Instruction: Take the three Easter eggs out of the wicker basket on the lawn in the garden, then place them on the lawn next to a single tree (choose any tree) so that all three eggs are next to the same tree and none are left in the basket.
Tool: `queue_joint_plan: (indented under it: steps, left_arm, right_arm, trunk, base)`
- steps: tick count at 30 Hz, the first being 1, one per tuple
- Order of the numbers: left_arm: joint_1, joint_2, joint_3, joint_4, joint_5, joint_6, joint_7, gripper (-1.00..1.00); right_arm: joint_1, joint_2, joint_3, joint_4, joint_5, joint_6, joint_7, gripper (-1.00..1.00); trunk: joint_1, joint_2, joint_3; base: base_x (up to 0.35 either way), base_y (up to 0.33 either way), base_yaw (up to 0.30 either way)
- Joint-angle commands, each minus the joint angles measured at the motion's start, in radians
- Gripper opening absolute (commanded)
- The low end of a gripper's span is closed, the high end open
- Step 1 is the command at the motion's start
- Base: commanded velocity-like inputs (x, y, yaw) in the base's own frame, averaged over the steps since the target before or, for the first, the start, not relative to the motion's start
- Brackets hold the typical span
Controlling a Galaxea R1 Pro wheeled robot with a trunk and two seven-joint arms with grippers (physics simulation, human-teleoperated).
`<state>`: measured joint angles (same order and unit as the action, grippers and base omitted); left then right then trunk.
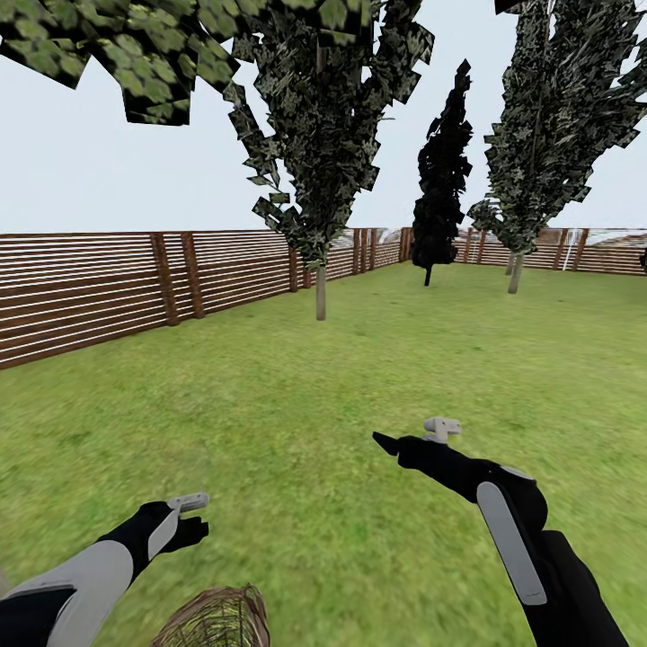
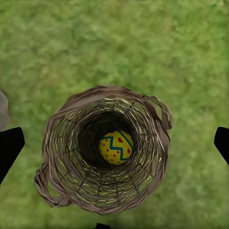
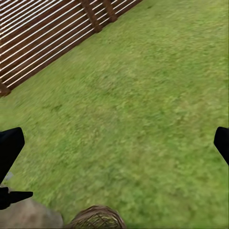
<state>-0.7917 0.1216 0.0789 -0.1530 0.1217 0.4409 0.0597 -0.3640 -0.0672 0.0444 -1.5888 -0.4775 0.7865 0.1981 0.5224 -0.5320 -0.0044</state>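
Note:
Seen from straight above in the left wrist view, the wicker basket (image 2: 102,152) stands on the lawn (image 2: 114,43). One yellow Easter egg (image 2: 116,147) with red dots and a blue zigzag lies at its bottom. My left gripper (image 2: 117,143) hovers open above the basket mouth, its dark fingertips (image 2: 9,148) spread wider than the rim. In the head view the basket (image 1: 216,618) sits at the lower edge, just below my left gripper (image 1: 184,517). My right gripper (image 1: 422,440) is open over bare grass further ahead and to the right, holding nothing.
A brown slatted fence (image 1: 90,288) runs along the left and back. Two thin-trunked trees (image 1: 321,288) (image 1: 515,270) and a black conifer (image 1: 440,207) stand ahead. Blocky green leaves (image 1: 135,54) hang at the upper left, their trunk out of view. Open grass (image 1: 359,359) lies between.

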Motion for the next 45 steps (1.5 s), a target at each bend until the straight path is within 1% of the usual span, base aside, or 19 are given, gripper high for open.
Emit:
queue_joint_plan:
  steps: [1,21,27,33,36,37,40,42,45]
  left_arm:
    - [0.000,0.000,0.007,-0.002,0.010,0.006,0.006,1.00]
    - [0.001,0.000,0.007,-0.002,0.010,0.005,0.006,1.00]
    - [0.008,-0.001,0.007,-0.002,0.010,0.004,0.007,1.00]
    - [0.010,0.000,0.008,-0.002,0.012,0.013,0.015,1.00]
    - [0.026,0.002,0.009,-0.003,0.025,0.012,0.013,1.00]
    - [0.040,0.002,0.009,-0.003,0.036,0.009,0.012,1.00]
    - [0.057,0.004,0.009,-0.003,0.053,0.003,0.011,1.00]
    - [0.068,0.006,0.009,-0.003,0.067,-0.021,0.013,1.00]
    - [0.076,0.008,0.009,-0.003,0.070,-0.030,0.015,1.00]
  right_arm:
    - [0.000,0.000,0.000,0.000,0.004,0.004,0.006,1.00]
    - [0.000,0.002,0.003,0.000,0.004,0.005,0.015,1.00]
    - [-0.001,0.003,0.005,0.000,0.004,0.005,0.015,1.00]
    - [0.000,0.001,0.003,0.000,0.004,0.005,0.015,1.00]
    - [0.000,0.000,0.001,0.000,0.004,0.005,0.015,1.00]
    - [0.000,0.000,0.001,0.000,0.004,0.005,0.015,1.00]
    - [0.000,0.000,0.001,0.000,0.004,0.005,0.015,1.00]
    - [-0.001,0.000,0.001,0.000,0.004,0.005,0.015,1.00]
    - [-0.001,0.000,0.001,0.000,0.004,0.005,0.015,1.00]
  trunk:
    - [0.004,-0.008,-0.004]
    - [0.081,-0.148,-0.066]
    - [0.104,-0.190,-0.085]
    - [0.127,-0.232,-0.104]
    - [0.138,-0.253,-0.113]
    - [0.142,-0.260,-0.117]
    - [0.154,-0.281,-0.126]
    - [0.161,-0.295,-0.132]
    - [0.173,-0.316,-0.142]
  base:
    - [0.000,0.000,0.000]
    - [0.000,0.000,0.000]
    - [0.000,0.000,0.000]
    - [0.000,0.000,0.000]
    - [0.000,0.000,0.000]
    - [0.000,0.000,0.000]
    - [0.000,0.000,0.000]
    - [0.000,0.000,0.000]
    - [0.000,0.000,0.000]
